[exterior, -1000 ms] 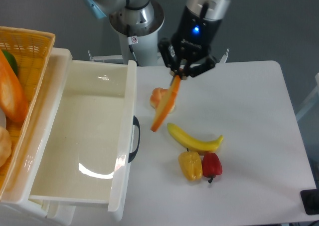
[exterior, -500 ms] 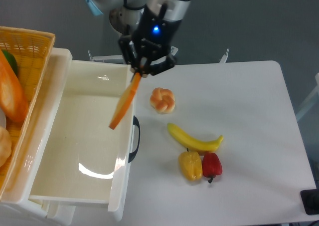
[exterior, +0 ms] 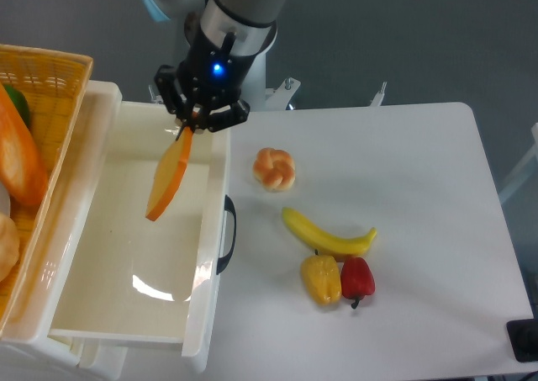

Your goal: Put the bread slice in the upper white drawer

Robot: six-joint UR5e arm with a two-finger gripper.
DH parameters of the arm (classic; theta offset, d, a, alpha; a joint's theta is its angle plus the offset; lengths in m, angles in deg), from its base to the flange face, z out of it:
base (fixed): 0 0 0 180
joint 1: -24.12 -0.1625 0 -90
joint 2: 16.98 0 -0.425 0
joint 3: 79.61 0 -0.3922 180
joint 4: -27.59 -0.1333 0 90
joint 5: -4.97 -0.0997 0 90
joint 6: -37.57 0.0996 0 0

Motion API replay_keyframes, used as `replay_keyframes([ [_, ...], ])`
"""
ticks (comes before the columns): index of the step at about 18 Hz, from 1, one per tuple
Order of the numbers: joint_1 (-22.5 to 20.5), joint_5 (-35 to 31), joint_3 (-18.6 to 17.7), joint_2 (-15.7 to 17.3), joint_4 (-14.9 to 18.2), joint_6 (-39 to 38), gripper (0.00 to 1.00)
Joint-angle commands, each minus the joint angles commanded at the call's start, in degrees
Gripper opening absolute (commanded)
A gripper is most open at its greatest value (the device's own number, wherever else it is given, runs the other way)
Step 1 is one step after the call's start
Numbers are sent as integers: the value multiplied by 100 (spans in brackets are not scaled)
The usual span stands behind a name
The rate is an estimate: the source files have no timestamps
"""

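The gripper (exterior: 192, 125) pinches the top edge of the bread slice (exterior: 168, 179), which hangs tilted over the upper white drawer (exterior: 101, 255)

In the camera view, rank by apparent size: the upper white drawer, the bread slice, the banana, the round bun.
1. Upper white drawer, by far the largest.
2. Bread slice and banana: similar; the slice hangs nearer the camera, tilted, so unranked.
3. Round bun, smallest.

A knotted bun (exterior: 274, 168), banana (exterior: 328, 235), yellow pepper (exterior: 321, 279) and red pepper (exterior: 357, 279) lie on the table (exterior: 420, 187)
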Motion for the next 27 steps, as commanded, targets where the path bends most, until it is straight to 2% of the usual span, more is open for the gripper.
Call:
replay_keyframes([
  [3, 106, 0, 0, -71, -35, -98, 7],
  [5, 106, 0, 26, -97, -62, -89, 29],
  [6, 80, 0, 35, -97, -62, -89, 36],
  [7, 62, -17, 35, -88, -70, -37, 55],
  [10, 36, -35, 35, -88, -88, -2, 74],
  [16, -8, -44, 123, -88, -220, 7, 79],
  [25, -992, -26, 228, -35, -983, 341, 83],
  [26, -1045, -35, 237, -36, -1124, 350, 85],
  [27, -1115, -44, 237, -53, -1282, 359, 99],
])
